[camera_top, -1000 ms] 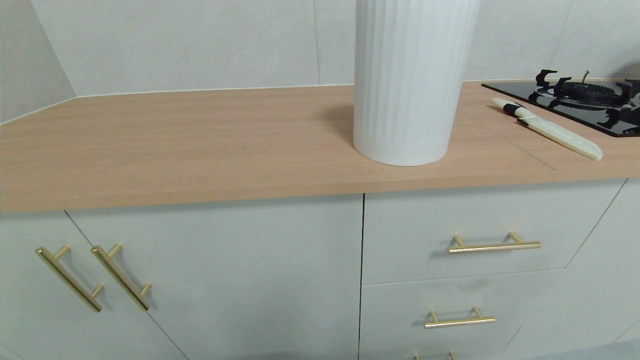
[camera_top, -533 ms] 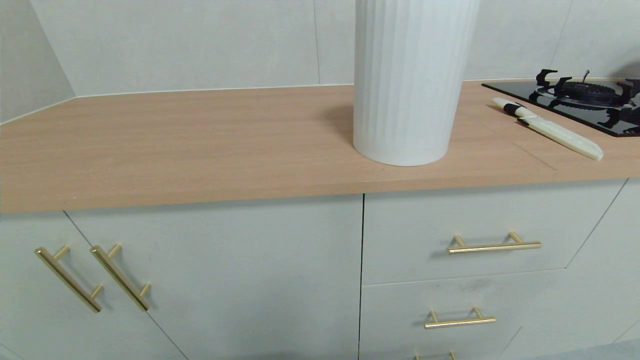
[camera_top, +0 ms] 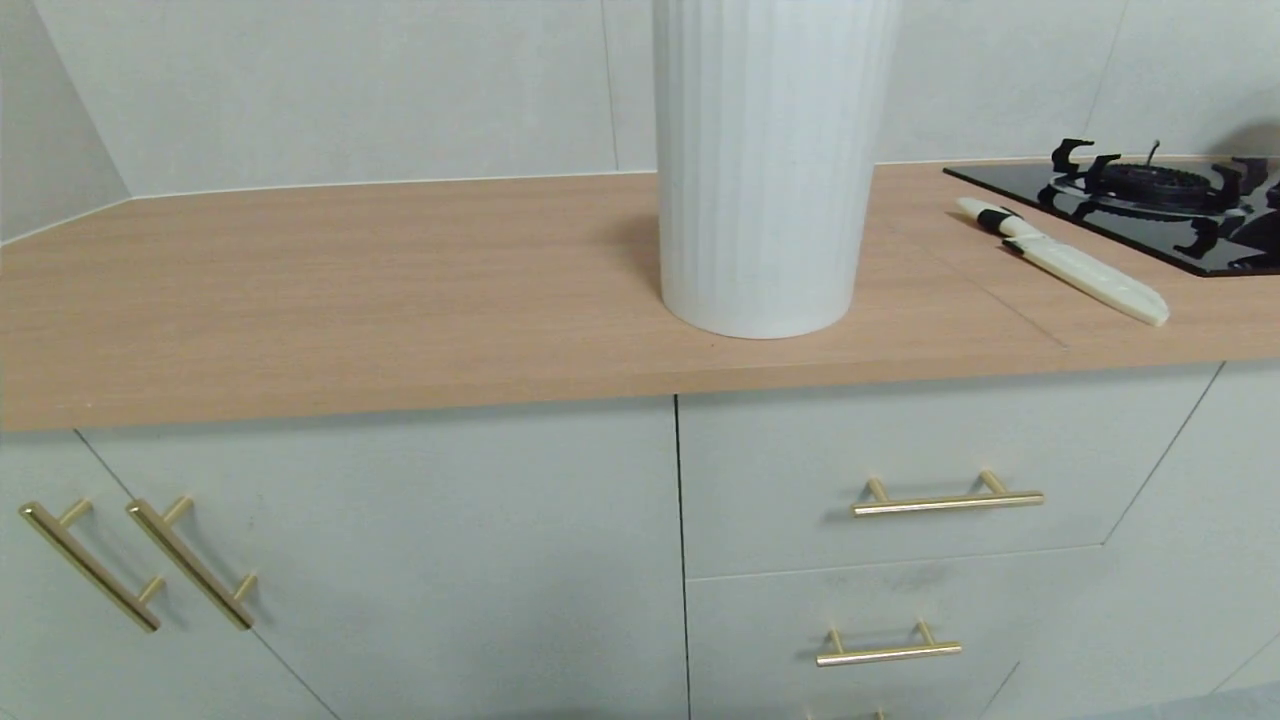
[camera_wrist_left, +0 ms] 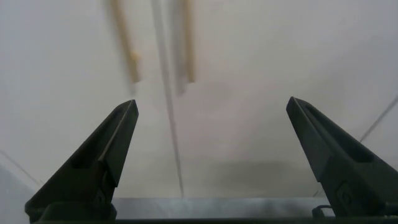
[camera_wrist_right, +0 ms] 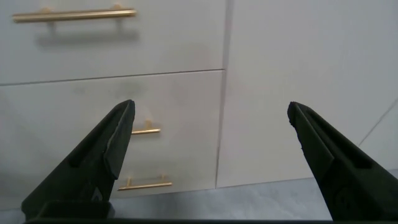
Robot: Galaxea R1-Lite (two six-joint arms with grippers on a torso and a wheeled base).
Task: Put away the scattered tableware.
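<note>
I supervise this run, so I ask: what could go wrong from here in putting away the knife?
The knife lies flat beside the stove; a pincer may push it into the grate. The white container stands near the countertop front edge; a rising arm might knock it over. The open left pincer and right pincer face the cabinet fronts and could catch a brass handle.

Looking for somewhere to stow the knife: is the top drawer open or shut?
Shut: the top drawer sits flush with the cabinet door beside it.
</note>
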